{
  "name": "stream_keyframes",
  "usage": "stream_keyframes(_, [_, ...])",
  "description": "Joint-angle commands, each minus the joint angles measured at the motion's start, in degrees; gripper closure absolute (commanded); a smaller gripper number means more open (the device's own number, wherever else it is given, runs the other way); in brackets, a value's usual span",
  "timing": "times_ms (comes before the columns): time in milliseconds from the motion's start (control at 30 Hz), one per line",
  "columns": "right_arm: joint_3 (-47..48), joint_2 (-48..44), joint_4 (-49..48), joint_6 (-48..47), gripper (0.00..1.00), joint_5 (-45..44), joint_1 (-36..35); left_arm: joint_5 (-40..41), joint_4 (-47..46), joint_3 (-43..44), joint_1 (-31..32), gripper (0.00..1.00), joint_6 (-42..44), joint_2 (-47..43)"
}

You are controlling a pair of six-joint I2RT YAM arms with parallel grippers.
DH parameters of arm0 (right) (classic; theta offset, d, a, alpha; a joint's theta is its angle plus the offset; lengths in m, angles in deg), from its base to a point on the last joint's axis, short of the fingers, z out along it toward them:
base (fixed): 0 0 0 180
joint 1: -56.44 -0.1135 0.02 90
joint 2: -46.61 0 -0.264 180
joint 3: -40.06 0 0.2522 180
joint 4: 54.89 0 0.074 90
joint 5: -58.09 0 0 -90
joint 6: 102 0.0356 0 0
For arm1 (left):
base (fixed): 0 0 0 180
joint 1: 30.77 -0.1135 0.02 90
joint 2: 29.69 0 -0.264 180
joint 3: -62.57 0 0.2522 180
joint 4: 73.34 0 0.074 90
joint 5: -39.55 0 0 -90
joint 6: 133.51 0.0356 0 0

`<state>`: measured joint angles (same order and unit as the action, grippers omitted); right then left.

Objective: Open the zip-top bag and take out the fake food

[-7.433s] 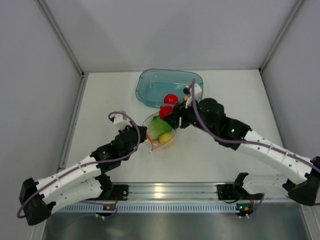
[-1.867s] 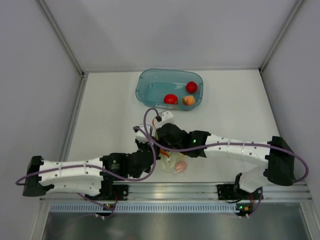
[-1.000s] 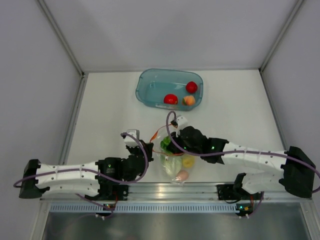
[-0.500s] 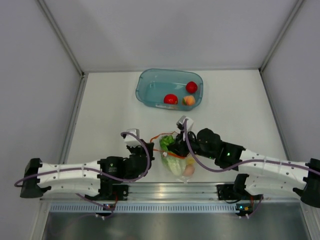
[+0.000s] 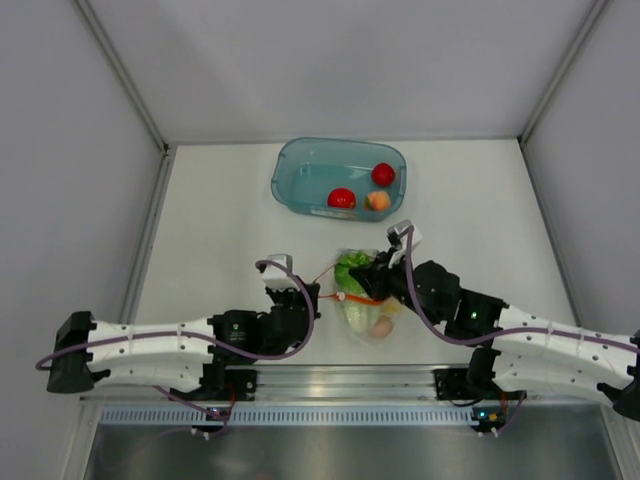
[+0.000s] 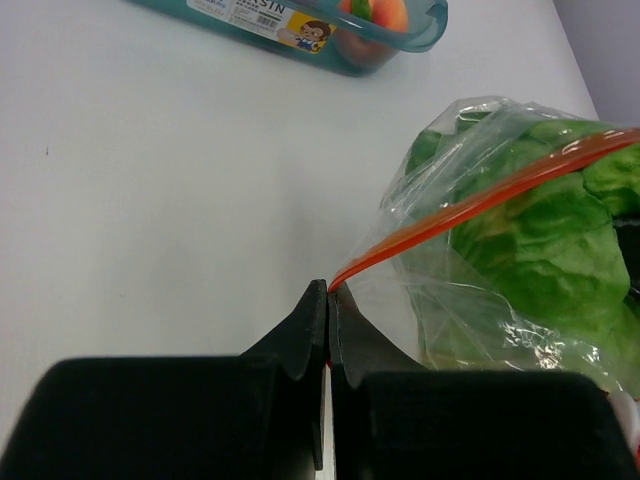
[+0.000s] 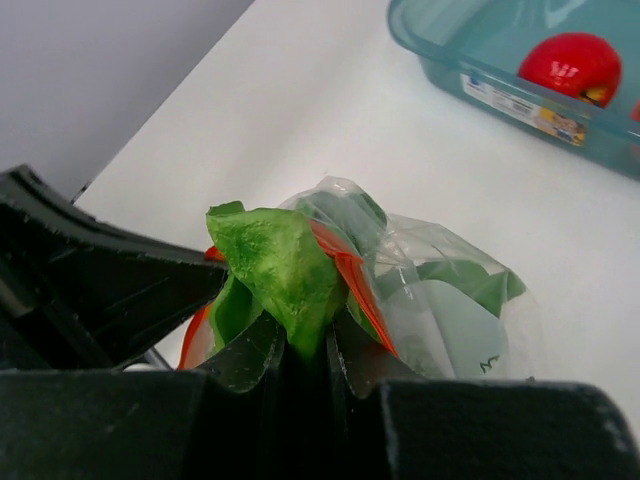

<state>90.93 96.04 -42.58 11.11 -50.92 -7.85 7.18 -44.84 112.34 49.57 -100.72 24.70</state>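
Note:
The zip-top bag point(image 5: 368, 308) lies near the front edge, its orange-red zip strip open. My left gripper point(image 5: 312, 292) is shut on the strip's left end, which is clear in the left wrist view point(image 6: 328, 288). My right gripper point(image 5: 368, 280) is shut on a leaf of the lettuce head point(image 5: 351, 268), which sticks out of the bag's mouth; the right wrist view shows the jaws point(image 7: 305, 335) clamped on the green leaf point(image 7: 275, 260). A pink peach point(image 5: 381, 326) and a yellow fruit point(image 5: 391, 306) are still inside the bag.
A teal bin point(image 5: 300, 165) stands at the back and holds two red round pieces point(image 5: 341, 198) and a small orange piece point(image 5: 377, 200). The bin's corner shows in the left wrist view point(image 6: 300, 25) and the right wrist view point(image 7: 470, 60). A metal rail runs along the front edge.
My right gripper has closed on the lettuce leaf and moved right. The bag and my left gripper have shifted right with it.

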Motion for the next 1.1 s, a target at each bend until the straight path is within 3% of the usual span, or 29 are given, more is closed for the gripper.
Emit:
stream_keyframes(0, [4.3,-1.7,-7.4,6.2,1.00,-17.9,0.1,-3.0,2.8,-0.9,-0.5,1.00,6.7,1.4])
stream_keyframes(67, [5.3,1.3,-8.5,3.2,1.00,-16.5,0.1,-5.3,-1.0,-1.5,-0.5,1.00,9.4,1.2])
stream_keyframes(167, [9.1,7.1,-4.7,-0.2,1.00,-7.0,0.2,-5.1,-1.6,-0.6,-0.5,1.00,10.5,0.1])
stream_keyframes(267, [10.4,10.5,-4.8,-2.4,1.00,8.0,0.1,-2.9,-1.5,0.8,-0.5,1.00,12.2,-1.1])
stream_keyframes(400, [8.2,10.8,-7.5,-6.1,1.00,23.7,-0.3,1.3,-1.0,2.3,-1.2,1.00,15.0,-3.3])
stream_keyframes(667, [0.4,4.1,-8.2,-15.8,1.00,37.9,-2.9,-3.0,0.4,4.5,-8.3,1.00,18.6,-8.1])
stream_keyframes(833, [-2.0,-0.9,-9.1,-17.9,1.00,42.6,-3.1,-4.9,2.7,5.2,-11.6,1.00,17.1,-6.8])
stream_keyframes(1067, [-5.7,-10.7,-15.8,-18.5,1.00,35.0,-3.2,-11.5,2.5,3.5,-12.0,1.00,14.8,-2.5])
